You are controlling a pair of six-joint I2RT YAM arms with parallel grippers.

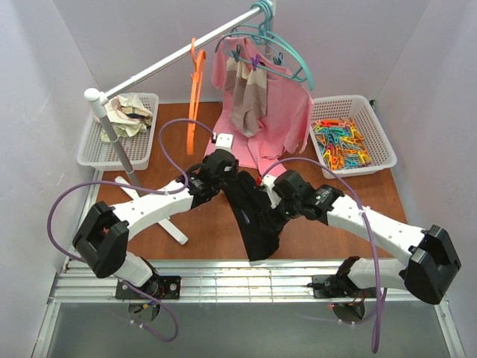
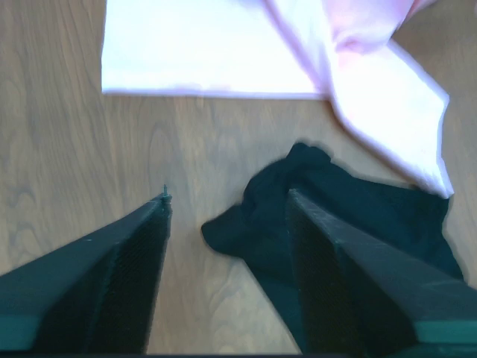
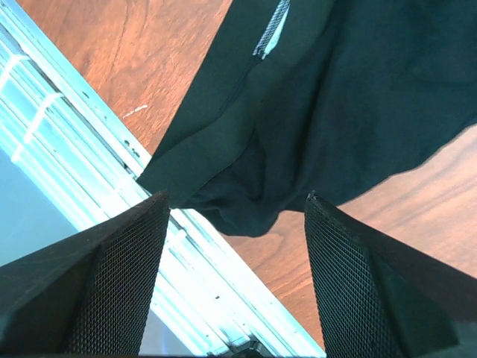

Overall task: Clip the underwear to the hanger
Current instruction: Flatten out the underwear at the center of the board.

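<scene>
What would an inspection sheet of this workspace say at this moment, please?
Surface: wooden table, partly covered.
Job's things: black underwear lying on the table between the arms, reaching the near edge; orange hanger hanging on the rail, nothing clipped to it.
Clutter: pink shirt and striped cloth on teal hangers; peg basket; basket holding crumpled cloth.
Grippers: left gripper jaws open at the underwear's far end; right gripper jaws open over its near end.
Cables: purple cables looping from both arms.
Surroundings: white walls.
</scene>
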